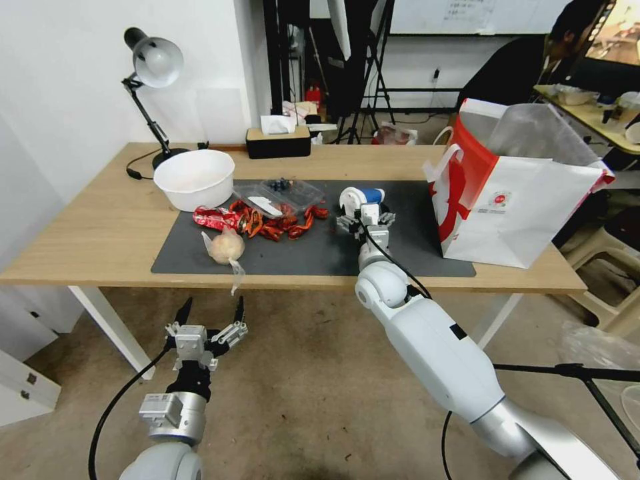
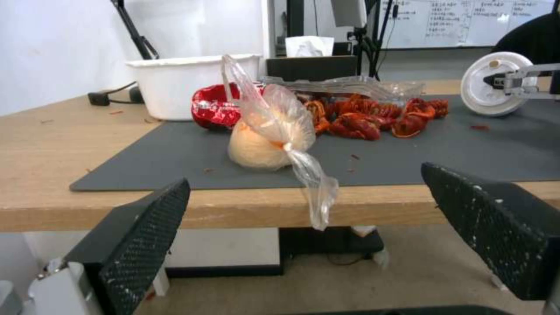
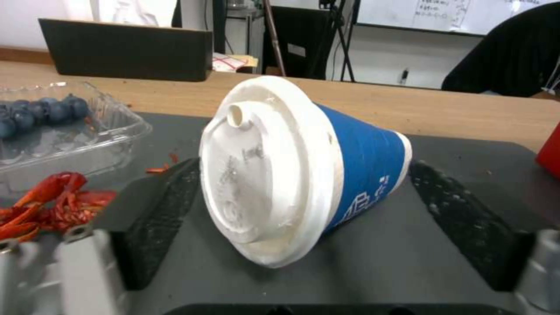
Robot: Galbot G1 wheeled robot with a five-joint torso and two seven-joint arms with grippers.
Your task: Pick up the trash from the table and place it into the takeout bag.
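Observation:
A blue paper cup (image 1: pixel 363 197) (image 3: pixel 356 162) with a white lid lies on its side on the table's (image 1: pixel 100 220) dark mat (image 1: pixel 407 257). My right gripper (image 1: pixel 365 219) (image 3: pixel 306 173) stands open around it, one finger on each side. Left of it are red scraps (image 1: pixel 277 225), a red wrapper (image 1: pixel 212 217), a clear box of blueberries (image 1: pixel 287 193) and a white round bowl (image 1: pixel 193 179). A knotted clear bag (image 1: pixel 227 248) (image 2: pixel 268 135) sits at the mat's front edge, its tail hanging over. My left gripper (image 1: pixel 208 319) (image 2: pixel 306 179) is open just in front of the table's front edge, facing that bag. The takeout bag (image 1: pixel 513 207) stands open at the right end.
A black tissue box (image 1: pixel 278 141) and a desk lamp (image 1: pixel 155 63) stand along the table's back edge. Behind the takeout bag sits a person at another table (image 1: pixel 587 110). A black tripod leg (image 1: pixel 573 373) crosses the floor at the right.

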